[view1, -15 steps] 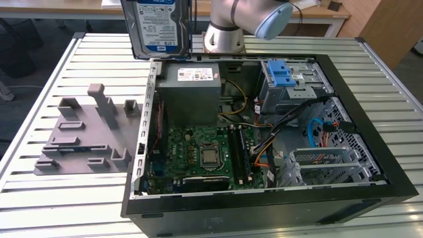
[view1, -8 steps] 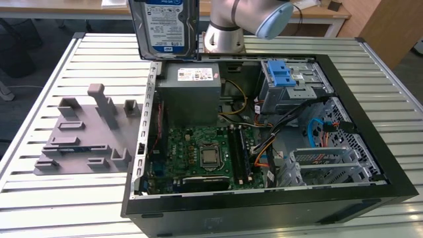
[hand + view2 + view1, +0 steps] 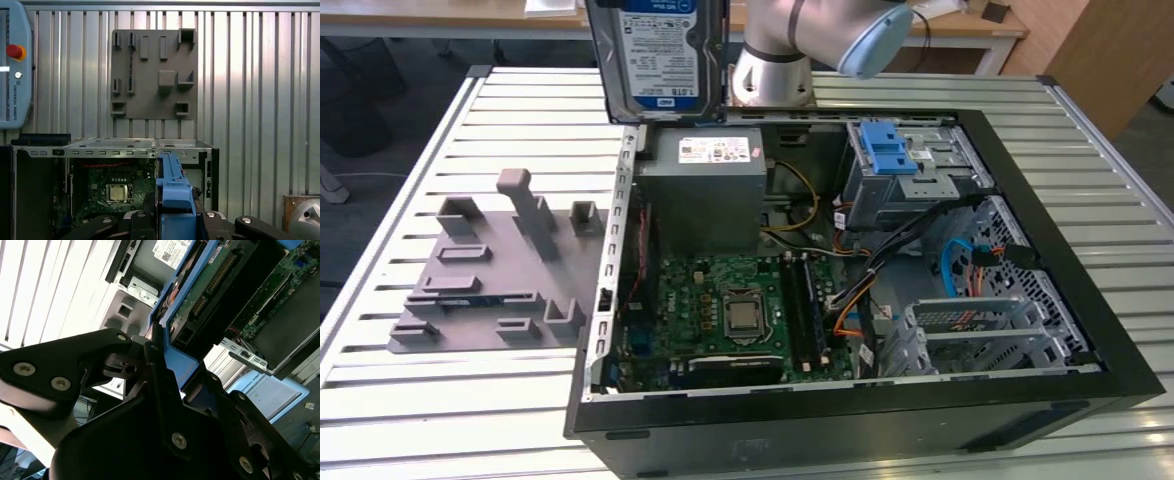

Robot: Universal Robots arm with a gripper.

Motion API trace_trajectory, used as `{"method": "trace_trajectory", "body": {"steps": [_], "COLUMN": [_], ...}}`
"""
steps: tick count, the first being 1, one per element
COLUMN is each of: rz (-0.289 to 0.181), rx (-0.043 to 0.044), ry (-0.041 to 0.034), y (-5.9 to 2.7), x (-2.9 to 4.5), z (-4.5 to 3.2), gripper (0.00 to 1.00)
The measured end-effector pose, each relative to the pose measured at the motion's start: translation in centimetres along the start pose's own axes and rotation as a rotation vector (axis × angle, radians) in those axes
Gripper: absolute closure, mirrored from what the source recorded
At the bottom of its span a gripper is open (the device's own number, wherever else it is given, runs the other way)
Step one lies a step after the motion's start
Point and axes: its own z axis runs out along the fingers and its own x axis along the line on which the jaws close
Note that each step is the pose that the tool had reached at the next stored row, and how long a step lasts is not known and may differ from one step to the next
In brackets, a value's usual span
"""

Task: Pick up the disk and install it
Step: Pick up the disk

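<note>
A robot arm [image 3: 807, 40] holds the disk [image 3: 656, 60] in the air. In the exterior view the disk sits at 12 o'clock, on edge with its blue-and-white label facing the camera. It hangs above the 11 o'clock corner of an open computer case [image 3: 854, 410] and touches nothing below.

In both wrist views the end effector [image 3: 160, 347] is clenched on the disk's bright blue carrier frame [image 3: 172, 190]. This grip probably keeps the pads off the label and the green circuit board underneath.

The case lies on its side on a slatted metal counter [image 3: 454, 120], with the open side up. That probably lets the arm reach the inside from above. The motherboard [image 3: 720, 300] is in the left half of the case. A grey metal drive cage [image 3: 914, 185] with a blue latch [image 3: 887, 150] is at the case's 1 o'clock.

A grey slotted stand [image 3: 494, 270] lies flat on the counter at 9 o'clock from the case, well apart from the disk. The disk is lifted but not yet installed.
</note>
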Motion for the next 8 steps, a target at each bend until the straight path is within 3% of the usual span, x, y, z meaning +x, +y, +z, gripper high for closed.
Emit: {"method": "trace_trajectory", "body": {"steps": [8], "rz": [0.0], "rx": [0.0], "ry": [-0.0001], "y": [-0.32], "x": [0.82], "z": [0.05], "gripper": [0.64]}}
